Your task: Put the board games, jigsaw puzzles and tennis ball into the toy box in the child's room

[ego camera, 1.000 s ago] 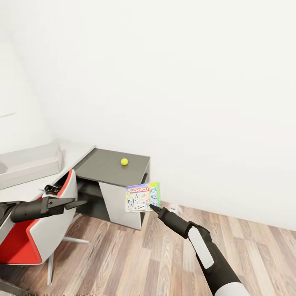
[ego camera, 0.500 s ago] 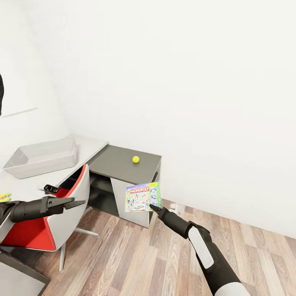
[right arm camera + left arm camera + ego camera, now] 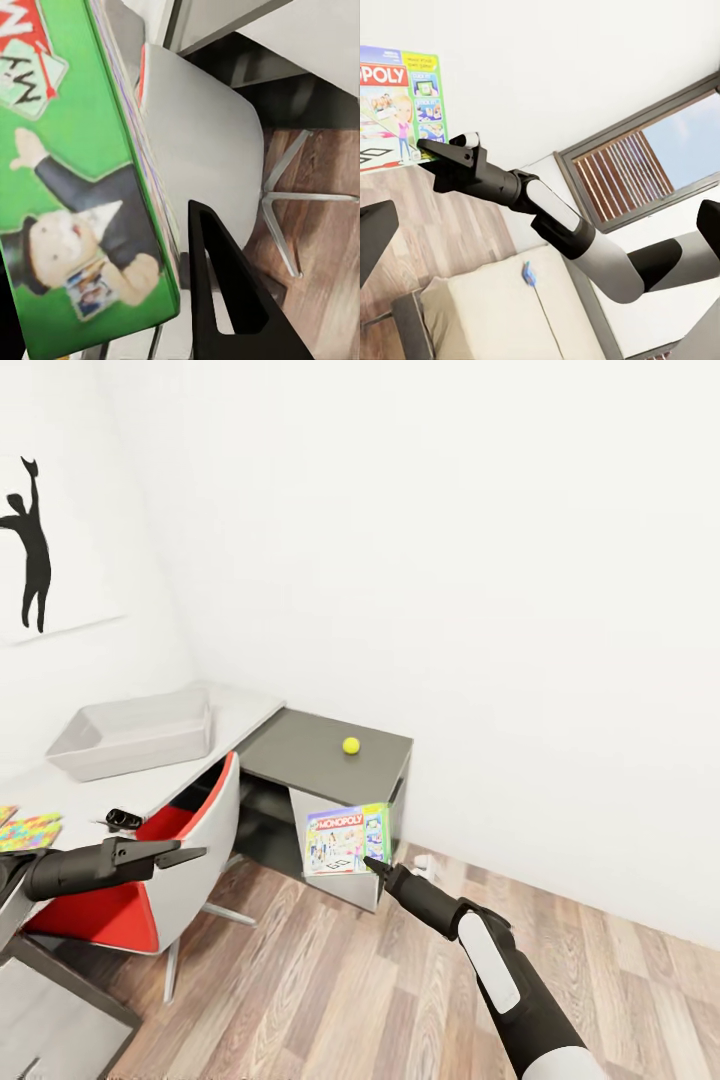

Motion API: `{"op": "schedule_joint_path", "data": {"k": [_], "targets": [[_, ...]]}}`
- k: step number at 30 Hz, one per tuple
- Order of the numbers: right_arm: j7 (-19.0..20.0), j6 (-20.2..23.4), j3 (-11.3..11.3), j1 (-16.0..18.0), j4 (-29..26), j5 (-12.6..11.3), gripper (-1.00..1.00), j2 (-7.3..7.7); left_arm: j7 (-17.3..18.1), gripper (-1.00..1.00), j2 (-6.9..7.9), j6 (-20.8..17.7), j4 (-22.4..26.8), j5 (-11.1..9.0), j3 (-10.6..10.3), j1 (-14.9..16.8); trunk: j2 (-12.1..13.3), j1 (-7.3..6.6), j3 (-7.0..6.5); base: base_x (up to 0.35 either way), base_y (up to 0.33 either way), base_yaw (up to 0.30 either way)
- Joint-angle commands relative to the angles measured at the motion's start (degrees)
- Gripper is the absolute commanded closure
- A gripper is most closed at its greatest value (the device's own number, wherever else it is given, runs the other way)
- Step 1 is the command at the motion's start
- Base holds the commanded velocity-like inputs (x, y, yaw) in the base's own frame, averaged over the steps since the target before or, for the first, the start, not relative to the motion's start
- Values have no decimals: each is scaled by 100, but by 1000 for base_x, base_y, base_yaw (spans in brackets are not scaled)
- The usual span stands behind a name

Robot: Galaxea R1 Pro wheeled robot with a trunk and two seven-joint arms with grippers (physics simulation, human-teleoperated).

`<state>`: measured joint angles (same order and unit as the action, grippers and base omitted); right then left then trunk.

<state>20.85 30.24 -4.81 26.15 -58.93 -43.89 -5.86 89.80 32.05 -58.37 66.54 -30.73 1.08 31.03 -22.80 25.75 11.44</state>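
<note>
Board game (image 3: 347,839) (printed "MONOPOLY") pinched in right tool (image 3: 368,863).

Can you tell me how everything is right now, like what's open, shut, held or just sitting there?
right hand: shut on the Monopoly box
Monopoly box: held upright in the air above the floor
left hand: open, holding nothing
tennis ball: resting on the dark desk top
toy box: upright on the pale desk; inside looks empty
jigsaw puzzle: lying flat on the pale desk
red chair: upright by the desk
</note>
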Motion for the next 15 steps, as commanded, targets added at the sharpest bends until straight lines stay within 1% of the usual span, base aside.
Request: {"op": "schedule_joint_path", "data": {"k": [1, 8, 15], "targets": [[-2, 35, 7, 4, -4, -32, 100, -2, 20, -100, 3, -61, 1, -3, -3, 5, -12, 3, 12, 14, 193, 212], [-2, 35, 6, 4, -4, -32, 100, -2, 20, -100, 3, -61, 0, -3, -8, 6, -12, 3, 12, 83, 195, 272], [-2, 39, 6, 4, -7, -25, 100, -2, 20, -100, -4, -54, 0, -3, -11, 5, -12, 3, 12, 114, 37, 279]]}}
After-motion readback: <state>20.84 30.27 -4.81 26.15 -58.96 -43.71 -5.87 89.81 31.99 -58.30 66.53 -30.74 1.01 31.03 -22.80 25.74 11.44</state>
